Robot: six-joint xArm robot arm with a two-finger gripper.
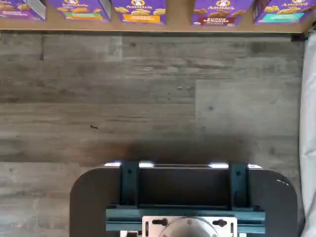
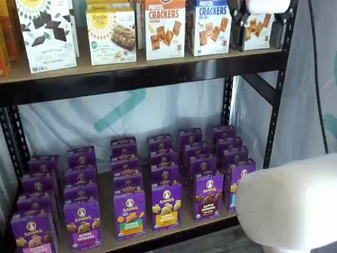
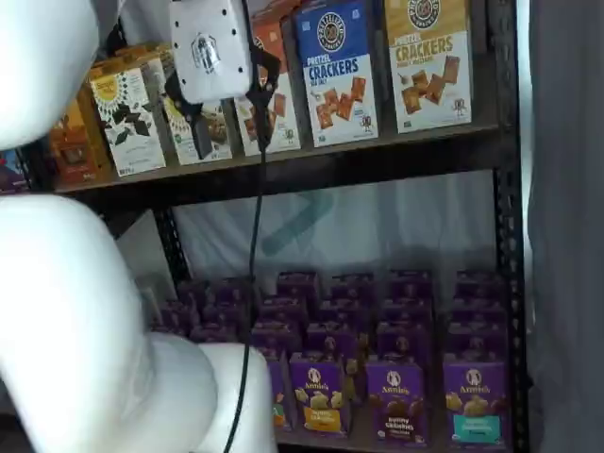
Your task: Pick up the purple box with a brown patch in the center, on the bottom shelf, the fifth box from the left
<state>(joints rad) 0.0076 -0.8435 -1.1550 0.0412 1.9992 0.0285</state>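
Gripper (image 3: 229, 127) hangs high by the cracker shelf, black fingers spread apart, empty. Purple Bunny Grahams box (image 2: 208, 194) stands upright in the front row on the bottom shelf (image 2: 174, 227), between yellow-patch and teal-patch cartons.

The gripper (image 3: 226, 132), fingers spread apart, hangs before the upper shelf's cracker boxes (image 3: 332, 71). Below, the purple box (image 3: 396, 399) stands upright at the bottom shelf (image 3: 359, 439) front edge.
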